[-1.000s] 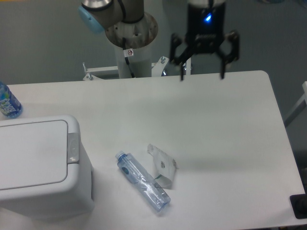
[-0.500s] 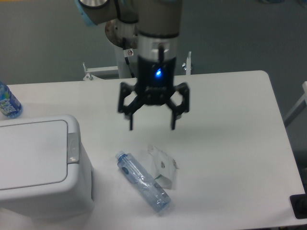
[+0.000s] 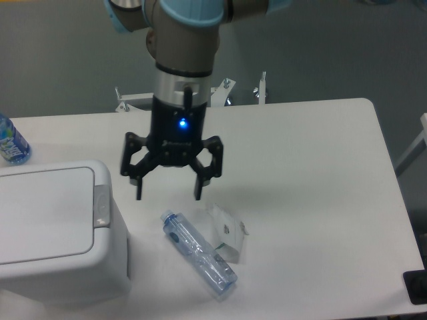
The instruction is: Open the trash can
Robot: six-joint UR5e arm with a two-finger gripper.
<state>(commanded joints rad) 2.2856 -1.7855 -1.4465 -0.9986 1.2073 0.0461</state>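
Nearest the camera, below and just right of the pincer (image 3: 169, 189), a clear bottle (image 3: 198, 253) lies on its side on the white table (image 3: 313, 167), its blue-capped end toward the pincer. A crumpled clear wrapper (image 3: 227, 233) touches the bottle's right side. Down to the left in the picture stands the bin (image 3: 57, 230), white, lid flat and shut, its grey latch tab (image 3: 101, 205) facing the pincer and near the fingertip on that side. The pincer hangs above the table with fingers spread wide apart, holding nothing, a blue light glowing on its body. Since about two seconds ago it has moved left and slightly lower, from above the wrapper toward the bin; bottle, wrapper and bin lie as before. Far left, another bottle (image 3: 12, 143) stands at the table's edge. Behind is a grey wall.
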